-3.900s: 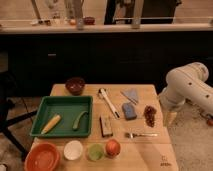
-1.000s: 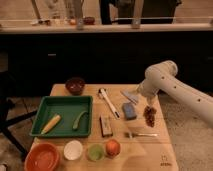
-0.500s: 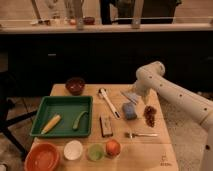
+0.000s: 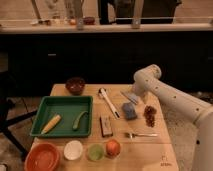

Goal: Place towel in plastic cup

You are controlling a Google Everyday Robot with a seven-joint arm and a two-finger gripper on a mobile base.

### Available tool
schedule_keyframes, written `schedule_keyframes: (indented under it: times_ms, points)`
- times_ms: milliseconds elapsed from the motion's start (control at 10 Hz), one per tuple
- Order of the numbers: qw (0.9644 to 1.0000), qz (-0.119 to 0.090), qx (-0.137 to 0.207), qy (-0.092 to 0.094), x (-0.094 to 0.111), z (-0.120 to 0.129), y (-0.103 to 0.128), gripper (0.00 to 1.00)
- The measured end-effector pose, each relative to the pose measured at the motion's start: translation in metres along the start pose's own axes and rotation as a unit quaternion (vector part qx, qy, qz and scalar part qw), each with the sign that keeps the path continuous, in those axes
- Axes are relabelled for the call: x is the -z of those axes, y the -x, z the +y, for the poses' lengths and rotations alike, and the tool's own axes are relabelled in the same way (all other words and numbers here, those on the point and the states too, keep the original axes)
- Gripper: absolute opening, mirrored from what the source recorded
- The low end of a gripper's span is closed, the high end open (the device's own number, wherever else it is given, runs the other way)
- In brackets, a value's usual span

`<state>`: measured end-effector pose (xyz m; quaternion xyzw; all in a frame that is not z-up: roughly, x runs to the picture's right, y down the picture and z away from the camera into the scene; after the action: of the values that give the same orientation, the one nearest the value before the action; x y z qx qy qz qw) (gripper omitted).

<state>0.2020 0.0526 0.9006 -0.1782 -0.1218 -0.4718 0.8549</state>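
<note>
The towel (image 4: 128, 96), a thin pale grey-blue cloth, lies flat on the wooden table (image 4: 150, 152), right of centre toward the back. My gripper (image 4: 138, 98) hangs at the end of the white arm (image 4: 170, 97) that reaches in from the right. It is open, right over the towel's right edge, with nothing in it. The plastic cup (image 4: 95, 152), small and translucent green, stands at the table's front edge between a white cup (image 4: 73, 150) and an apple-like fruit (image 4: 113, 147), far from the gripper.
A darker blue sponge block (image 4: 129, 111) lies just in front of the towel, with dark red grapes (image 4: 149, 115) to its right. Also on the table: a white brush (image 4: 108, 102), a fork (image 4: 140, 134), a brown block (image 4: 105, 125), a green tray (image 4: 40, 131), a dark bowl (image 4: 75, 85) and an orange bowl (image 4: 42, 158).
The arm has swung left from the table's right edge, bringing the gripper over the towel. Nothing on the table has moved.
</note>
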Motion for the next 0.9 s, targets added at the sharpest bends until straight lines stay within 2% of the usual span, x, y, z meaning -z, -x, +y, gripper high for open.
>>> schedule_keyframes:
  times_ms: [400, 600, 900]
  points:
    - [0.9996, 0.015, 0.024, 0.003, -0.024, -0.011, -0.017, 0.8]
    - [0.9992, 0.015, 0.037, 0.007, -0.034, -0.018, -0.023, 0.8]
    - [0.999, 0.008, 0.041, 0.015, -0.052, -0.015, -0.034, 0.8]
